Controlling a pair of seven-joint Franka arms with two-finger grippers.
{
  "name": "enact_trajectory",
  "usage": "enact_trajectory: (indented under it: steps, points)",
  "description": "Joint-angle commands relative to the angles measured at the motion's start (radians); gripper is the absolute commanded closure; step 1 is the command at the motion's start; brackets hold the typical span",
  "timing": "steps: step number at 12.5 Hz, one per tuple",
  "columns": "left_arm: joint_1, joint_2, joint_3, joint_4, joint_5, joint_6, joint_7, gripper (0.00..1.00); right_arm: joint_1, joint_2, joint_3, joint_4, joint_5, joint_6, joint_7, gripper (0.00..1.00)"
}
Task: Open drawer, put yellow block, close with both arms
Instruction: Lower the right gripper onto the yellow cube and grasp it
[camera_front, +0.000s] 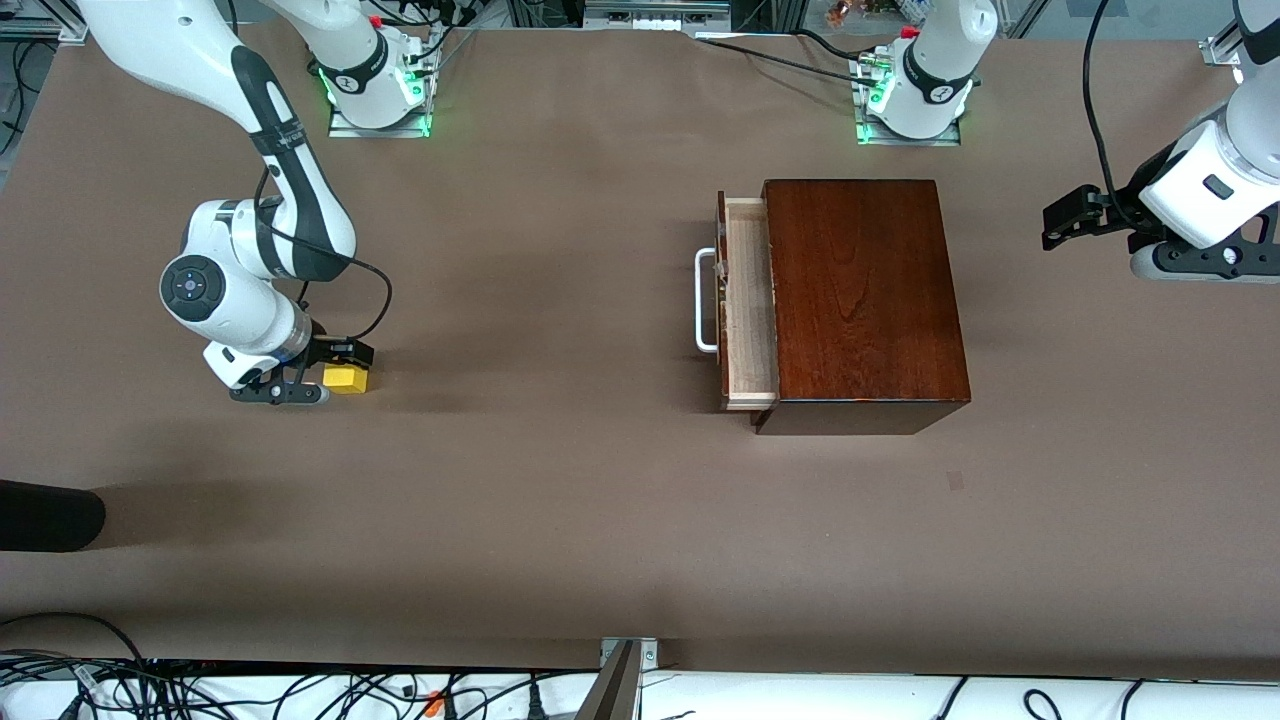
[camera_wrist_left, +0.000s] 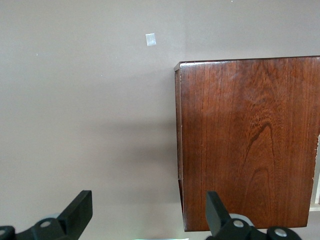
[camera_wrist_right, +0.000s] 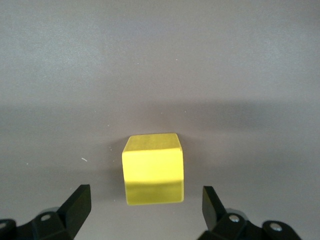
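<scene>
Yellow block (camera_wrist_right: 153, 169) resting on desk (camera_front: 560, 500) toward right arm's end, between spread fingers of right gripper (camera_front: 318, 372), not yet clamped; drawer (camera_front: 748, 305) pulled open, well apart; left gripper (camera_wrist_left: 150, 220) open, waiting over box's end

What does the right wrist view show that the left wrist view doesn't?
Only the right wrist view shows the yellow block, resting on the table between the open right gripper's fingers. Only the left wrist view shows the dark wooden box, a sliver of its opened drawer, and the open left gripper. Both show the brown table.
</scene>
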Motion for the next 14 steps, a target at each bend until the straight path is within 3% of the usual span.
enact_trajectory:
  steps: [1, 4, 7, 9, 14]
  points:
    - [-0.011, -0.002, 0.010, 0.005, -0.010, -0.012, -0.002, 0.00, -0.006, 0.008, 0.003, -0.018, 0.020, 0.041, 0.001, 0.04]
    - [-0.011, -0.001, 0.010, 0.005, -0.010, -0.012, -0.002, 0.00, -0.006, 0.026, 0.003, -0.022, 0.020, 0.063, 0.001, 0.10]
    - [-0.009, -0.002, 0.010, 0.005, -0.010, -0.015, -0.001, 0.00, -0.010, 0.032, 0.002, -0.020, 0.018, 0.076, -0.012, 0.31]
    - [-0.011, -0.002, 0.010, 0.005, -0.010, -0.015, -0.001, 0.00, -0.019, 0.037, 0.002, -0.015, 0.018, 0.076, -0.017, 0.33]
    - [-0.009, -0.002, 0.010, 0.005, -0.010, -0.015, -0.001, 0.00, -0.018, 0.023, 0.003, -0.005, 0.015, 0.069, -0.049, 0.74]
